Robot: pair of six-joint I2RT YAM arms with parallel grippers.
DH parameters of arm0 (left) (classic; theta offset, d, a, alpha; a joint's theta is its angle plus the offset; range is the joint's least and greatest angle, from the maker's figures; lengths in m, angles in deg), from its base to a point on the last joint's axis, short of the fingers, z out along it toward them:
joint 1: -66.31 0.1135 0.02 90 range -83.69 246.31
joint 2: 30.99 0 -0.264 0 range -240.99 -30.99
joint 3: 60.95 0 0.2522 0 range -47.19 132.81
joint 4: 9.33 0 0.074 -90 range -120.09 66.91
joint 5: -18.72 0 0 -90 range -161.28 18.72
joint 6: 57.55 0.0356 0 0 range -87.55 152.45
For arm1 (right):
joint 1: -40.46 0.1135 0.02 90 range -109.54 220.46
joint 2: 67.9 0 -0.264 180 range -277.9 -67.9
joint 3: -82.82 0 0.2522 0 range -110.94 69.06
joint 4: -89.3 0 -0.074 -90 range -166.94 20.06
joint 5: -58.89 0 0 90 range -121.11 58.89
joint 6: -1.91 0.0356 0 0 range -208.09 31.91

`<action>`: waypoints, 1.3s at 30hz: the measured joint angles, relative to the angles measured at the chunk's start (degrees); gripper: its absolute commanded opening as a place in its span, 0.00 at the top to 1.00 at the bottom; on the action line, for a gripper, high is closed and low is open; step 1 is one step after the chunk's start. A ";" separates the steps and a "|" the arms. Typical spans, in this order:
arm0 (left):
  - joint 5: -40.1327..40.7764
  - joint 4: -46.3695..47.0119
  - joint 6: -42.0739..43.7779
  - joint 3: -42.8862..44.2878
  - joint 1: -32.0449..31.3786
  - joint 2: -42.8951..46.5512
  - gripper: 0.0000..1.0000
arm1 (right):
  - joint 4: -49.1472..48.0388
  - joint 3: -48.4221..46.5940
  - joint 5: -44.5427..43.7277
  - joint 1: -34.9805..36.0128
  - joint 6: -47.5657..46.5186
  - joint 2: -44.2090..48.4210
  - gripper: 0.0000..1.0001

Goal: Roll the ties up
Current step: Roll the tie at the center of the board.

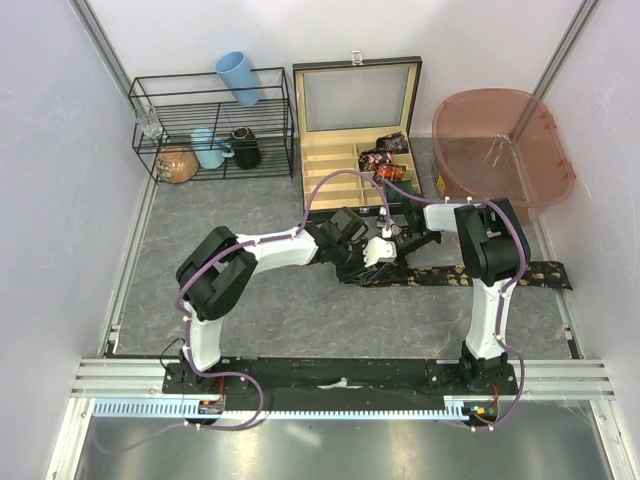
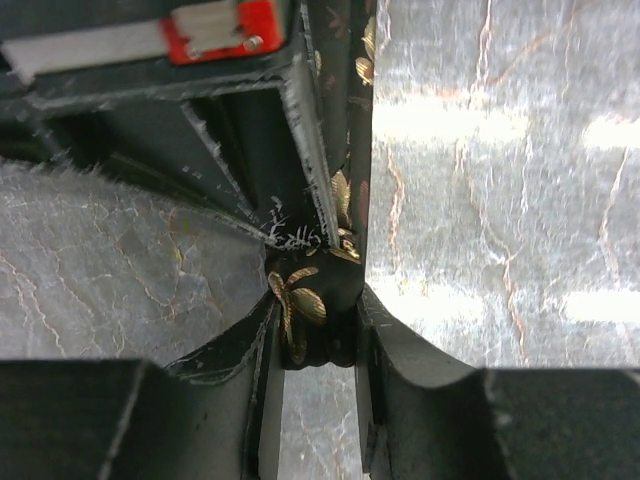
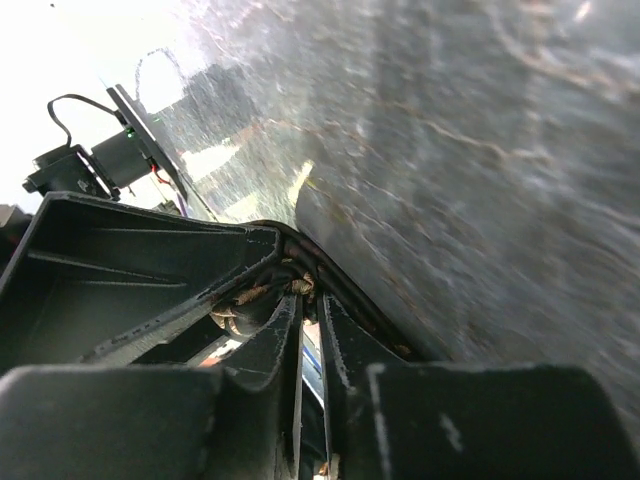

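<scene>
A dark tie (image 1: 480, 274) with tan leaf prints lies flat across the table, running right from where both grippers meet. My left gripper (image 1: 360, 256) is shut on the tie's small rolled end (image 2: 305, 300), pinched between its fingertips (image 2: 262, 345); the flat strip (image 2: 352, 150) runs away from it. My right gripper (image 1: 392, 244) faces it, its jaws almost together on the same tie fold (image 3: 245, 296) at their tips. Its finger shows in the left wrist view (image 2: 200, 130). Three rolled ties (image 1: 386, 158) sit in the wooden box's compartments.
The open wooden box (image 1: 355, 110) stands at the back centre. A black wire rack (image 1: 210, 130) at back left holds a blue cup (image 1: 238, 78), a black mug (image 1: 245, 148) and other vessels. A pink plastic tub (image 1: 500, 150) stands at back right.
</scene>
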 measured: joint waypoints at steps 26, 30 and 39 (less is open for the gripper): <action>4.33 -9.94 9.42 4.39 -0.57 -1.22 0.98 | 0.72 0.37 1.90 -2.75 -2.29 4.13 0.53; 4.33 -10.08 9.49 4.46 -0.57 -1.25 0.98 | -1.64 0.39 3.45 -2.05 -0.02 4.13 0.54; 4.46 -11.23 9.49 4.94 -0.50 -1.57 0.98 | -4.33 0.42 4.90 0.37 2.78 4.11 0.60</action>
